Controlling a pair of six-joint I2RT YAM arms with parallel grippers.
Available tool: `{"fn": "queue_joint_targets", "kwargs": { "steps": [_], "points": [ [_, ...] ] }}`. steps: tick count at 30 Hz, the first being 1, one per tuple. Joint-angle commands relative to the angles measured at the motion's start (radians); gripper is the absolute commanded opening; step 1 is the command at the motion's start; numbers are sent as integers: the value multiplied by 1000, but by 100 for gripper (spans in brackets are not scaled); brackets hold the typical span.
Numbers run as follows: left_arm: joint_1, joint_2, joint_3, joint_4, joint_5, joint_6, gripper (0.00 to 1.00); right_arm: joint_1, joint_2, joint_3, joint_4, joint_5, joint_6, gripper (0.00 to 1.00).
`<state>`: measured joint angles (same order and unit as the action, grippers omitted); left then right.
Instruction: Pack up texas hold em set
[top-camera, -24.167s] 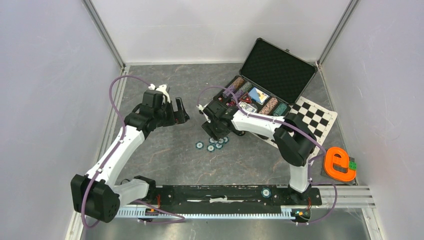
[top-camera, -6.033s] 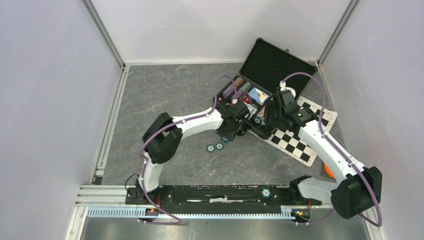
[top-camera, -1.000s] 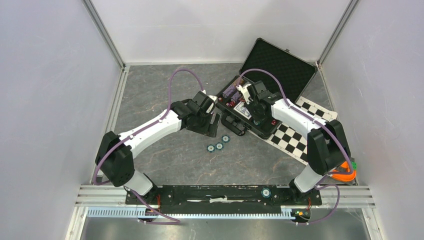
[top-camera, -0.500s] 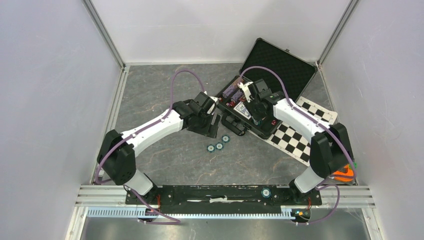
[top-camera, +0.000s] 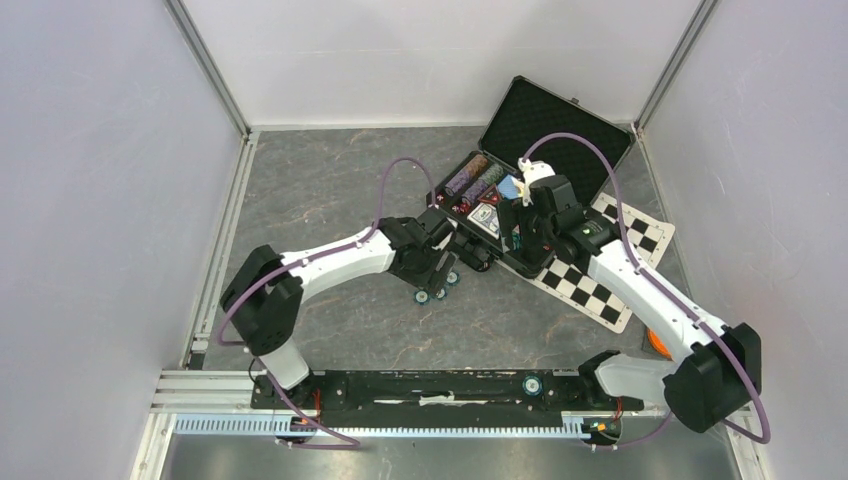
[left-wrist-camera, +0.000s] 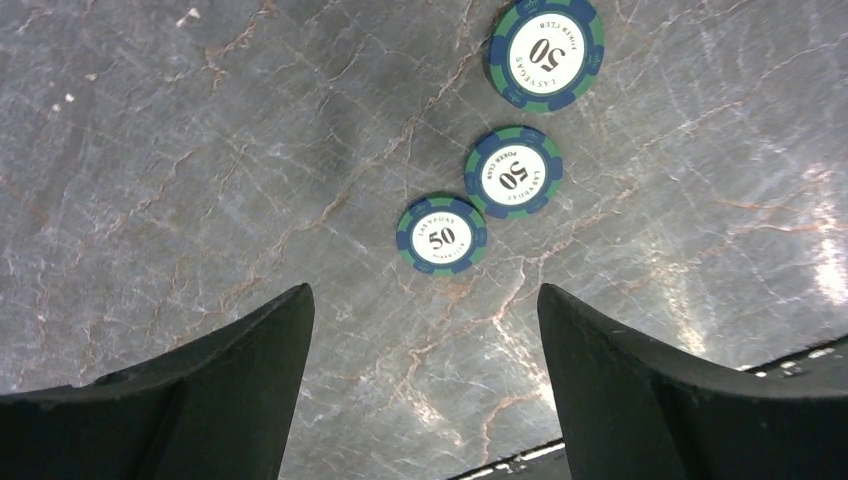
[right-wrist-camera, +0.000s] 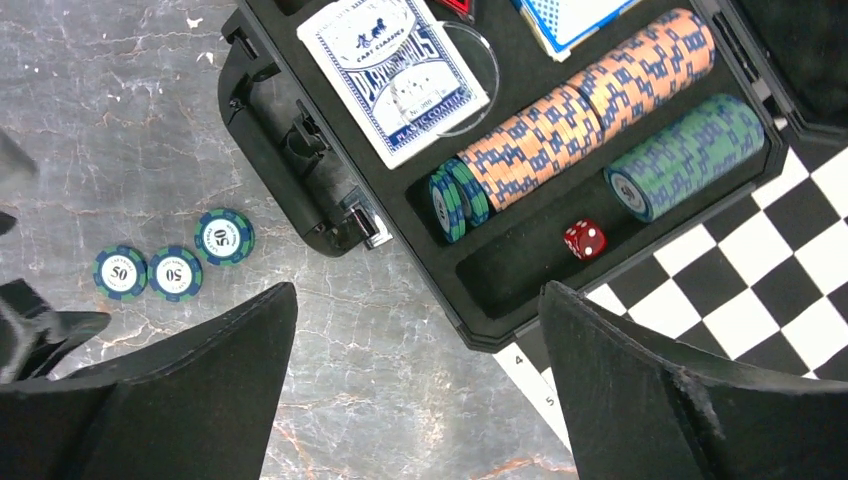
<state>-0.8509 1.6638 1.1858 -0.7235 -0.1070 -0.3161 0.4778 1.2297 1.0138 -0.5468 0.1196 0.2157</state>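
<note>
Open black case (top-camera: 556, 125), checkered mat (right-wrist-camera: 800, 250) under its corner, right claw (right-wrist-camera: 415, 300) spread wide and empty above the case, left claw (left-wrist-camera: 420, 310) spread wide and empty over three teal chips (left-wrist-camera: 512, 172) just outside the case, red die (right-wrist-camera: 584, 239) inside it.

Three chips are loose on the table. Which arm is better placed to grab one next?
Left. The left gripper, open, hangs above the chips; the right gripper, open and empty, is over the case.

Bright even light, sharp focus (tabletop (left-wrist-camera: 825, 285) glare)
</note>
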Motion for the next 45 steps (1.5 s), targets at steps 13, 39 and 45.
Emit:
{"fn": "queue_joint_targets", "kwargs": {
  "steps": [13, 39, 45],
  "points": [
    [-16, 83, -70, 148, 23, 178, 77, -10, -105, -61, 19, 80, 117, 97],
    [-42, 122, -39, 108, -15, 187, 50, -19, -97, -63, 26, 64, 121, 94],
    [-42, 82, 64, 39, -7, 183, 50, -25, -94, -64, 29, 57, 117, 94]
  ]
}}
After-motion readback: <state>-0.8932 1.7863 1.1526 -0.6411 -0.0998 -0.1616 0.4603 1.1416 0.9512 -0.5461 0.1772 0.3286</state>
